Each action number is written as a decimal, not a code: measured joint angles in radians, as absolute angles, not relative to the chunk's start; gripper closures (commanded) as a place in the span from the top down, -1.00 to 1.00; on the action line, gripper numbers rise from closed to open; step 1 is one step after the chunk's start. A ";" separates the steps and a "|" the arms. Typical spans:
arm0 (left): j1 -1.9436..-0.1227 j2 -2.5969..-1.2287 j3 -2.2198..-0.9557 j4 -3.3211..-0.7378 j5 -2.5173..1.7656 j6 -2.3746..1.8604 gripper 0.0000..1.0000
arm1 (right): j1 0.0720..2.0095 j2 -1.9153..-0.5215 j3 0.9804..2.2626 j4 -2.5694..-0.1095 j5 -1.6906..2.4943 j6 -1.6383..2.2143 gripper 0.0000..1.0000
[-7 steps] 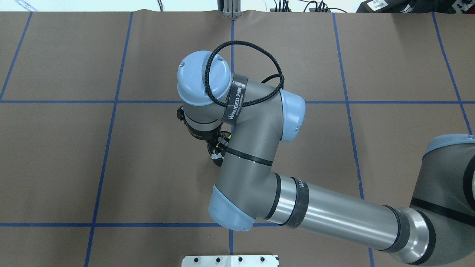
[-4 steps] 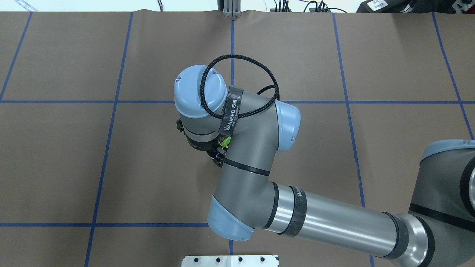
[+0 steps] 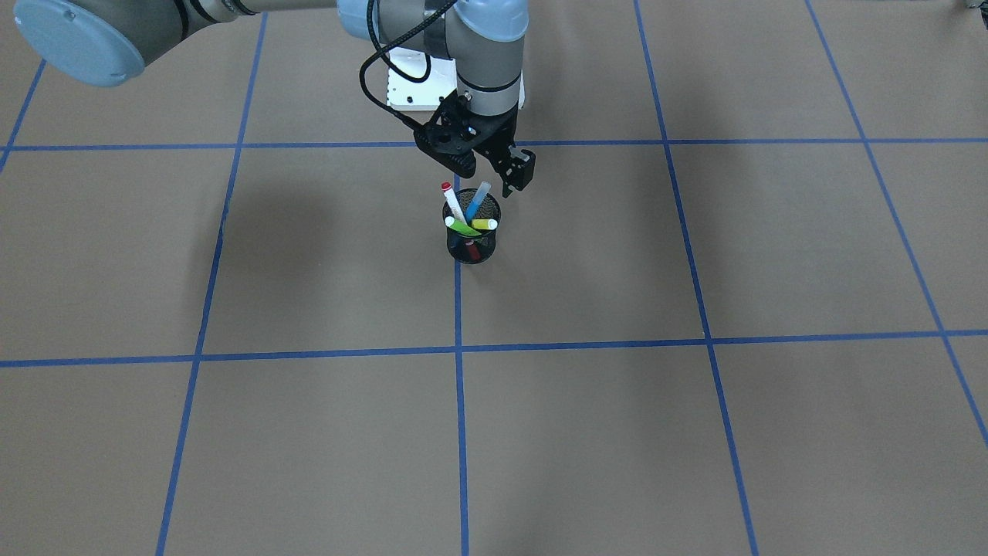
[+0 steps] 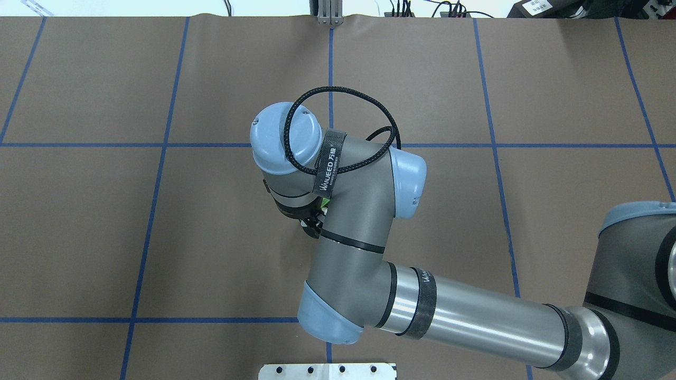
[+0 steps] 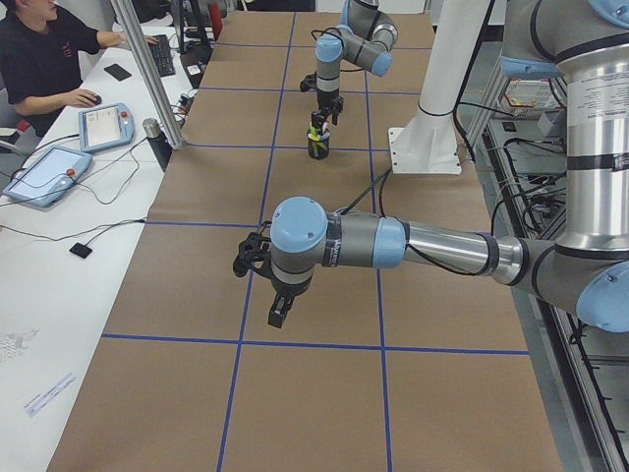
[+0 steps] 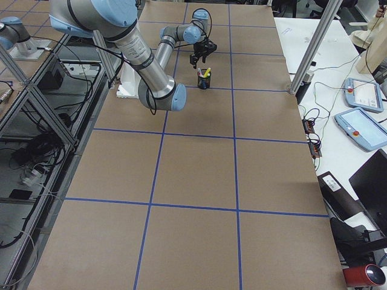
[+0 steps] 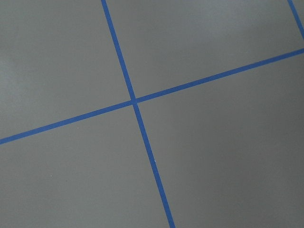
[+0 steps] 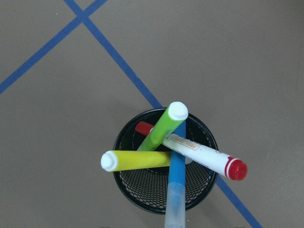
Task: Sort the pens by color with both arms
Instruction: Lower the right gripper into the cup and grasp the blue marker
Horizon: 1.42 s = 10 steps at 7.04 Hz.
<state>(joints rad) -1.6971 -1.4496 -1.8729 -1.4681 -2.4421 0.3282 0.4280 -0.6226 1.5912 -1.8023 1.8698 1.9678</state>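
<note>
**Sorting set-up, all four pens in the cup.** A black mesh cup [image 8: 142, 189] stands upright on the brown table [image 3: 695, 432]. It sits directly on a blue tape line [image 3: 458, 401] near the table's middle.

**Pens.** The green pen [image 8: 161, 132], yellow pen [image 8: 137, 160], blue pen [image 8: 176, 183] and white pen [image 8: 202, 153] with its red cap all sit inside the cup. They lean outward in different directions and cross near its centre. Their upper ends rise above the rim.

**Right arm.** The right arm [image 3: 486, 77] reaches in from the robot's side, its wrist pointing down over the cup.
- Its jaws stand wide apart and hold nothing.
- They hang just above the cup, near the top ends of the blue and white pens.
- From overhead the wrist hides the cup almost entirely, and only a sliver of green shows beside it.

**Left arm.** The left arm [image 5: 393, 241] stretches high over the table toward its left end, well apart from the cup.
- Its wrist camera sees only bare table and a crossing of tape lines.
- Its jaws show only in the side view, so I cannot tell whether they are wide or narrow.

**Surroundings.** A white pedestal [image 5: 425, 108] rises at the table's robot side. A person [image 5: 39, 59] sits at a white side desk on the opposite side.
</note>
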 measured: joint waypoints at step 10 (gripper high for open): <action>-1.697 -1.450 -1.872 -1.470 -2.442 0.328 0.98 | 0.409 -0.637 1.560 -1.765 1.839 1.971 0.16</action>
